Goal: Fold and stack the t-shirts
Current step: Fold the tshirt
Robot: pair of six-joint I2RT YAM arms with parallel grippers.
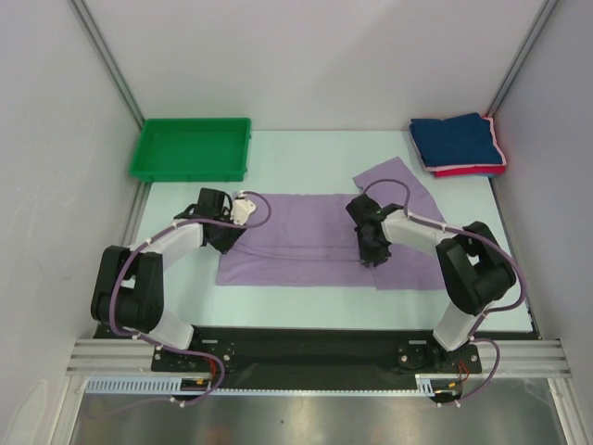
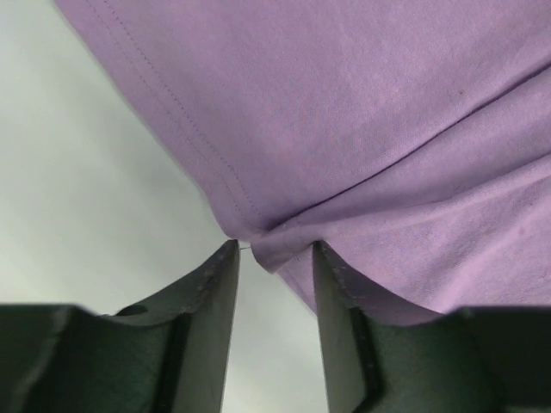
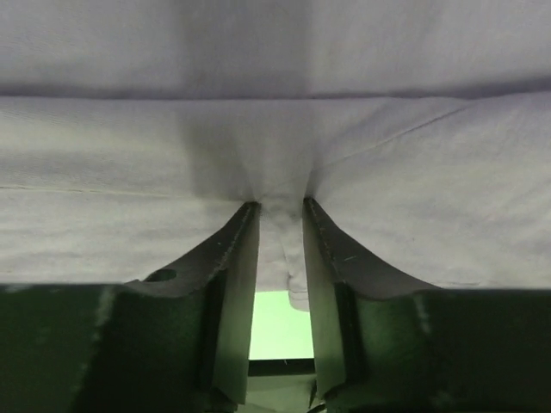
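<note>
The pale lavender t-shirt (image 1: 306,243) lies flat across the middle of the table, with one sleeve (image 1: 398,181) turned out at the back right. My left gripper (image 1: 226,243) is at the shirt's left edge. Its jaws stand open in the left wrist view (image 2: 274,249), with a folded corner of the hem (image 2: 267,245) just between the tips. My right gripper (image 1: 371,255) presses on the shirt's right part, and its fingers (image 3: 277,206) pinch a puckered ridge of the cloth (image 3: 258,129). The navy t-shirt (image 1: 456,139) lies folded on the pink-red one (image 1: 473,171) at the back right.
A green plastic tray (image 1: 141,159) stands at the back left corner of the table. Grey walls close in on both sides. Bare pale table (image 1: 306,153) shows behind the shirt.
</note>
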